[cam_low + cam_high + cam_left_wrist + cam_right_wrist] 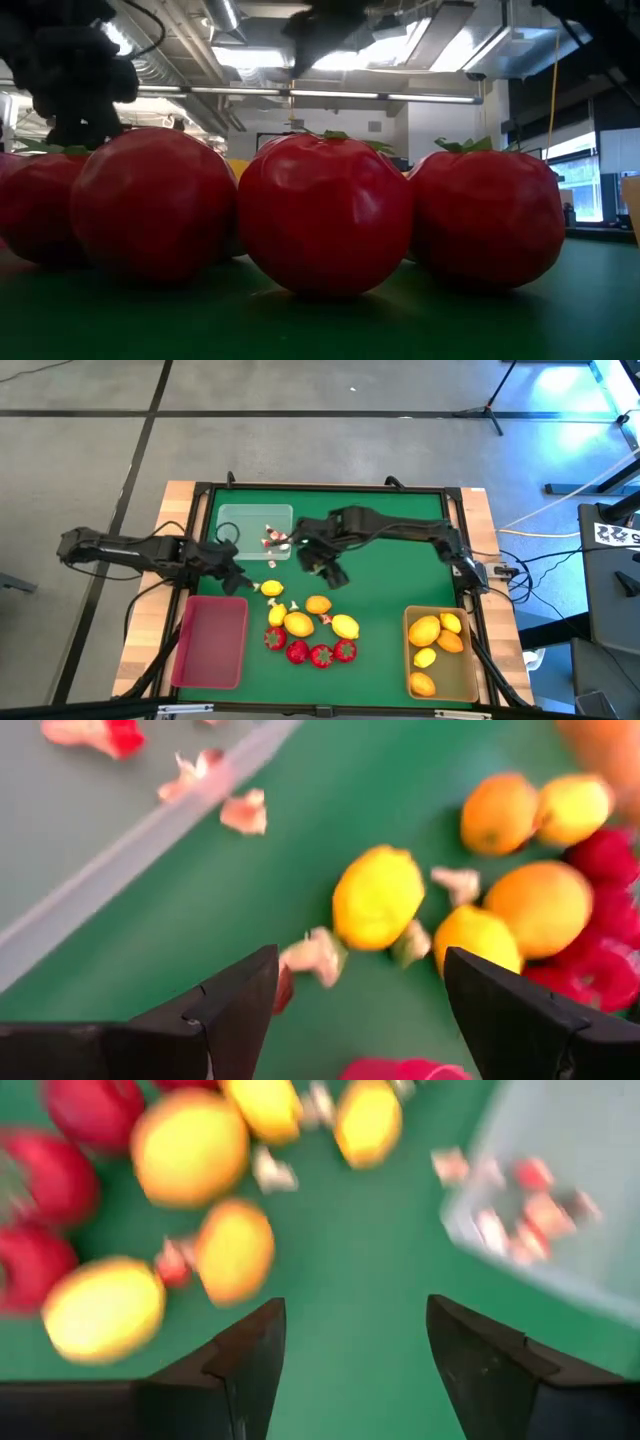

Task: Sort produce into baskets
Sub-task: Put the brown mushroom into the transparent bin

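Loose produce sits in a cluster at table centre-near: 4 tomatoes (308, 651) in a row nearest the front edge, with several lemons (298, 623) and an orange-toned fruit (318, 604) just behind them, pieces touching or nearly so. 1 lemon (270, 589) lies apart, further back and left. Tiny white-and-red bits (297, 603) are scattered among the fruit.

Baskets: tan basket (470, 670) near-right, holding about 5 yellow and orange pieces. Red basket (210, 642) near-left, nothing visible in it. Clear basket (250, 520) far-left, with white-and-red bits (273, 540) gathered at its right side, some apparently at or over the rim.

Right gripper (330, 572) hangs just right of the clear basket and behind the cluster; fingers apart, nothing between them in the right wrist view. Left gripper (235, 575) is between the clear and red baskets, near the lone lemon; jaws wide and empty in the left wrist view.

Judgement: sorting is partly done; tomatoes are untouched, lemons half moved.

Risks:
- The 2 grippers are close together over the same patch; reaching at once could make them collide.
- Fruit is packed tight; a finger descending on 1 lemon may nudge its round neighbours and roll them off.
- Bits are small and flat-lying; a pinch could miss or flick them.
- Tomatoes sit near the front edge and could be pushed off.
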{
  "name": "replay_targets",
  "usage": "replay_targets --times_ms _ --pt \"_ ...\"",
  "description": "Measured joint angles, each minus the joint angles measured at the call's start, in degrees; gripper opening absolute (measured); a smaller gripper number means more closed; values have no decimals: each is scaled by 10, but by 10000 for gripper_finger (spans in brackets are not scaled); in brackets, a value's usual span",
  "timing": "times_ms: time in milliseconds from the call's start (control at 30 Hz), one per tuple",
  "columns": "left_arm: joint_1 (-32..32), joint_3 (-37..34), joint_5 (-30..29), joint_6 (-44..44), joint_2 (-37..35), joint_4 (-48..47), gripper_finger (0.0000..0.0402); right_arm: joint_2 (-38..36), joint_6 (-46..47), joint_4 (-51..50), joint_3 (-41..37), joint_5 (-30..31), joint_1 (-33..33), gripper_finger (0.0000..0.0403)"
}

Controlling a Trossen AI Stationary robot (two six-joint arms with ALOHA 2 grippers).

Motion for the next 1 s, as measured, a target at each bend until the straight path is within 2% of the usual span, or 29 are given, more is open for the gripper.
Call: replay_targets --times_ms 100,200,433,633,767,1000 --pt "0 0 2 20 40 -4 279 -36 15 -59 -1 58 0 238" --pt "0 0 -11 19 69 -15 279 -77 59 -88 -1 79 0 238" --pt "0 0 -30 -6 130 -52 279 -132 114 -125 0 80 0 238" --pt "0 0 -61 -11 171 -23 279 -138 127 -127 -1 80 0 238" --pt "0 0 -58 -9 185 15 279 -135 127 -129 -1 80 0 238" --pt "0 0 -37 3 211 24 278 -134 127 -129 -1 80 0 238"
